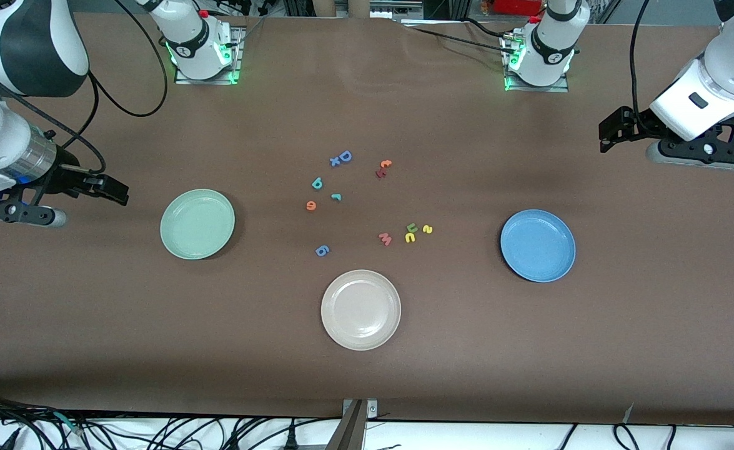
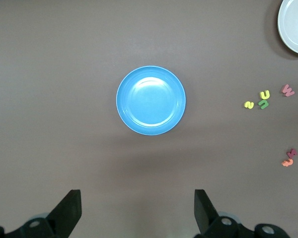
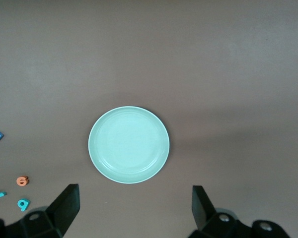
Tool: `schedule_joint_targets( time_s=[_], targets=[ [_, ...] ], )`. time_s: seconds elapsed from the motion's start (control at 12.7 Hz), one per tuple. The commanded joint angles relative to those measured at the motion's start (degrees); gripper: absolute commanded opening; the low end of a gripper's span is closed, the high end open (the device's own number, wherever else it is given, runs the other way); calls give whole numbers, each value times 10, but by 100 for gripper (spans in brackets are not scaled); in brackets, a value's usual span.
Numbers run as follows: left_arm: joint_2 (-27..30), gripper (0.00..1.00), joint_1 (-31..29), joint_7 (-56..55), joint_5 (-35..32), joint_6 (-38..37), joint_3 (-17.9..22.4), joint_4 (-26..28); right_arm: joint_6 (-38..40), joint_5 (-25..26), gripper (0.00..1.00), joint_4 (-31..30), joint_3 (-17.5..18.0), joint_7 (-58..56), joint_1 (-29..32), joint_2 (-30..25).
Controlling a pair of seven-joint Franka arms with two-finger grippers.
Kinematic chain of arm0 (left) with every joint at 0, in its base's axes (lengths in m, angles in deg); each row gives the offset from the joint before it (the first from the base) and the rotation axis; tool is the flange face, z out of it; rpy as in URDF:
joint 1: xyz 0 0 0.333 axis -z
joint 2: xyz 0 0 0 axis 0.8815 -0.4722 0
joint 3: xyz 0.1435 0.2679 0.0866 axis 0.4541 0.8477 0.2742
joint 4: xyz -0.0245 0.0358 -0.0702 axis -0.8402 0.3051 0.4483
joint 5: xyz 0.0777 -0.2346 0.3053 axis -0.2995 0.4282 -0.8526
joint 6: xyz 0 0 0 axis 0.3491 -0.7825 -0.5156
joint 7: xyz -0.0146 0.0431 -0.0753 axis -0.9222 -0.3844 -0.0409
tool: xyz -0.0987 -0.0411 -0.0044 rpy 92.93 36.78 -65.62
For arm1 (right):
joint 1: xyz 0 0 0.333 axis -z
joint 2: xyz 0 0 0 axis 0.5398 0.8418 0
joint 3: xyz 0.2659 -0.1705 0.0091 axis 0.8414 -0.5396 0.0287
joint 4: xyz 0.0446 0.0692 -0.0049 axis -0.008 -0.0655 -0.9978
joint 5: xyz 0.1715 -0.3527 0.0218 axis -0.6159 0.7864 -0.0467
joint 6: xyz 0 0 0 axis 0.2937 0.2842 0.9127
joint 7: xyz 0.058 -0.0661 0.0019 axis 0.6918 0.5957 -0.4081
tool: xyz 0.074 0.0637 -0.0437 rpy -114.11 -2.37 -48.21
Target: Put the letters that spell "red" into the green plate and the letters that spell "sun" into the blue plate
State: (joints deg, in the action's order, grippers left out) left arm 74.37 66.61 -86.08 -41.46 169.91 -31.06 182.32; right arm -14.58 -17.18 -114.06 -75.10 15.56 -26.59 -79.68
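Your right gripper [image 1: 120, 194] hangs with its fingers spread wide and nothing between them, up in the air at the right arm's end of the table, just outside the green plate [image 1: 197, 224]. That plate is bare. Past it, toward the table's middle, lie the orange "e" [image 1: 311, 205], the teal "r" [image 1: 337, 197] and the teal "d" [image 1: 317, 183], close together but apart from one another. Start there: they are the nearest letters for this arm. Come straight down on one letter at a time, narrow the fingers first so they do not sweep a neighbour, and leave the blue capital "D" [image 1: 344, 156] and the blue "6"-like letter [image 1: 322, 250] alone.

Your left gripper [image 1: 605, 136] also stands wide and empty, over the table at the left arm's end, just outside the blue plate [image 1: 538, 245], which holds nothing. Past it lie the yellow "s" [image 1: 428, 229], the green "u" [image 1: 411, 227] and the yellow "n" [image 1: 410, 237]; the last two look to be touching, so part them carefully. The pink "w" [image 1: 385, 239] sits just beside them.

The letters are tiny, so I cannot tell their thickness. Both wrist views cut off the finger bases, and the right wrist view crops part of the letter cluster.
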Motion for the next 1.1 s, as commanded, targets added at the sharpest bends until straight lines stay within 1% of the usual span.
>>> schedule_joint_targets(
  time_s=[0.0, 0.55, 0.86, 1.02],
  targets=[
    [3, 100, 0, 5, 1, -13, -3, -8, 6, 8, 100, -1, 6, 3, 3, -2],
    [3, 100, -1, 4, 1, -14, -3, -9, 4, 4, 100, -7, 6, -2, 4, -1],
    [3, 100, -1, 2, 3, -15, -2, -9, 6, -12, 99, -6, 10, -5, 4, -1],
    [4, 100, -4, 3, 8, -18, -2, -9, 8, -12, 100, -1, 10, -8, 4, -1]
  ],
)
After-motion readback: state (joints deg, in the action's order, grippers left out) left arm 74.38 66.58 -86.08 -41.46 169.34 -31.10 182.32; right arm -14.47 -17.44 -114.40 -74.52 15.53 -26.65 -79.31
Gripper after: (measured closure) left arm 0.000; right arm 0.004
